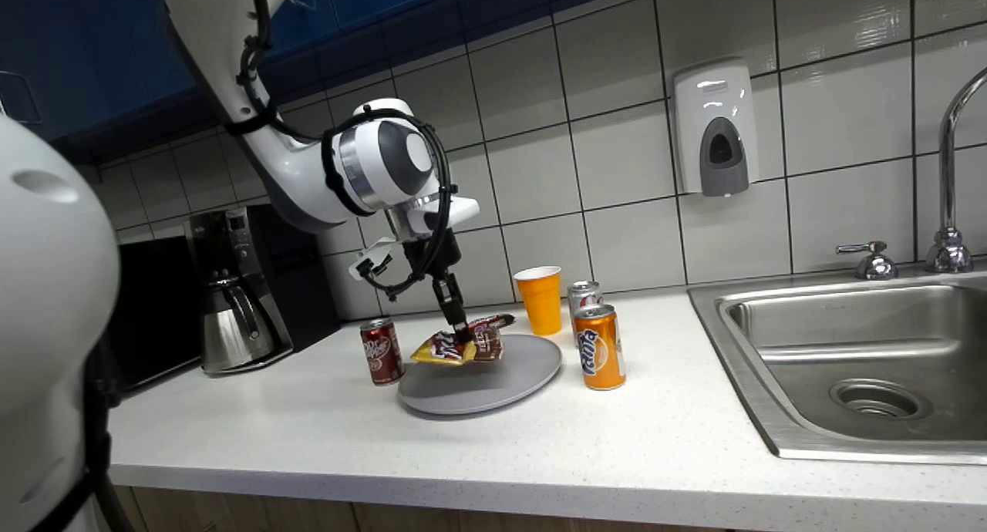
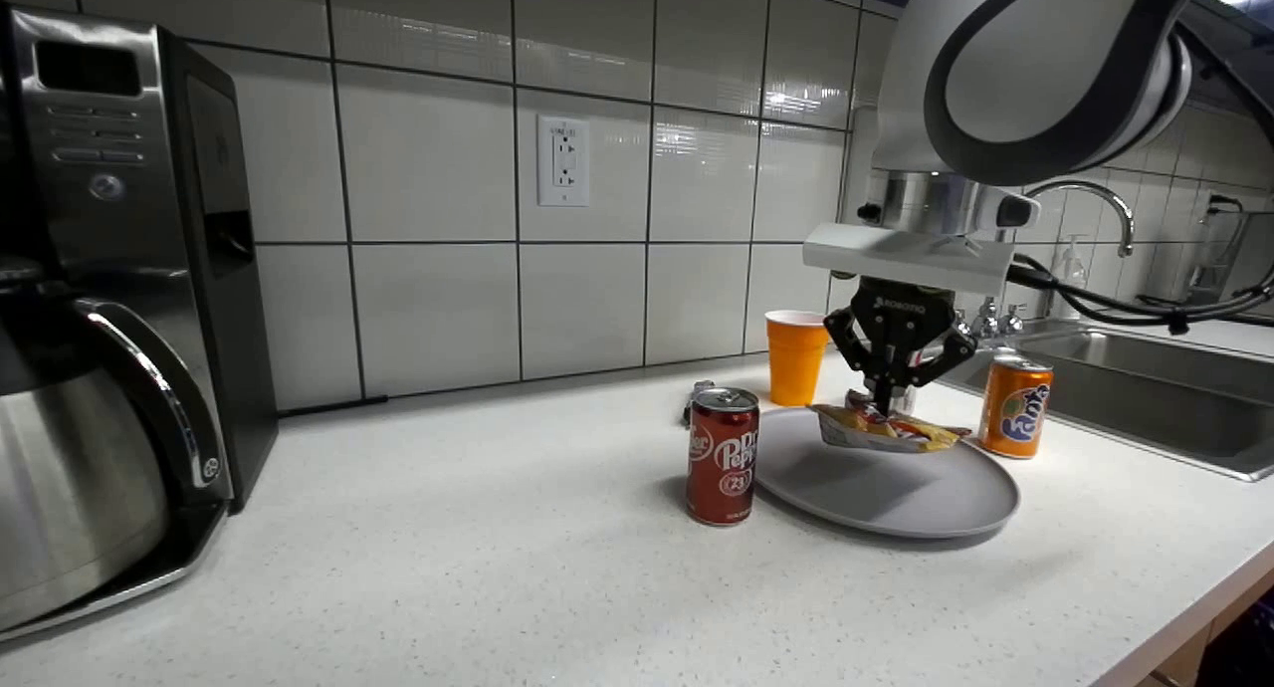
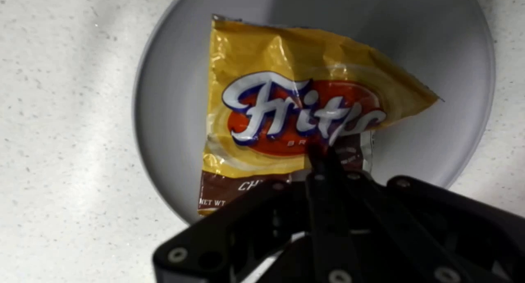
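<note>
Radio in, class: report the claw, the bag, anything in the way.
Claw shut on Fritos bag. Bag over gray plate. Dr Pepper can and Fanta can beside plate, neither under bag.

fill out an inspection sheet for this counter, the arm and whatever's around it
Surface: speckled white countertop
Job's things: Fritos bag, held over the gray plate
Clutter: Dr Pepper can, Fanta can, silver can, orange cup, all upright around the plate
Gripper: shut on the bag, pointing down
Cables: black, strapped along the arm
Surroundings: tiled wall, coffee maker, sink, faucet, wall dispenser, outlet
</note>
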Tool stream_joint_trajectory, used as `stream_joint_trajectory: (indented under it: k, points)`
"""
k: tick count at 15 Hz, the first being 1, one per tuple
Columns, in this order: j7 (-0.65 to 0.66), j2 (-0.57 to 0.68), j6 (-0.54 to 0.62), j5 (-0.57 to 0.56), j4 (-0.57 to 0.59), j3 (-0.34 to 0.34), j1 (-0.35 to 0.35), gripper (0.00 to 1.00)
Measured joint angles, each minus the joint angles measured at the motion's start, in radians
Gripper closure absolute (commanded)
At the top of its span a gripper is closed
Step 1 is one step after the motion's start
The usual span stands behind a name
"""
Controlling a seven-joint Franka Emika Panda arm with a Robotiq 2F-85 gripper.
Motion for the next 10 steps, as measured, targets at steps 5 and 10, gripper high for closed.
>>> stream_joint_trajectory:
  k: [5,10]
  points:
    - [-0.043,0.013,-0.066,0.0,0.095,0.007,0.006,1.0]
    - [-0.061,0.079,-0.12,0.0,0.205,0.013,0.029,1.0]
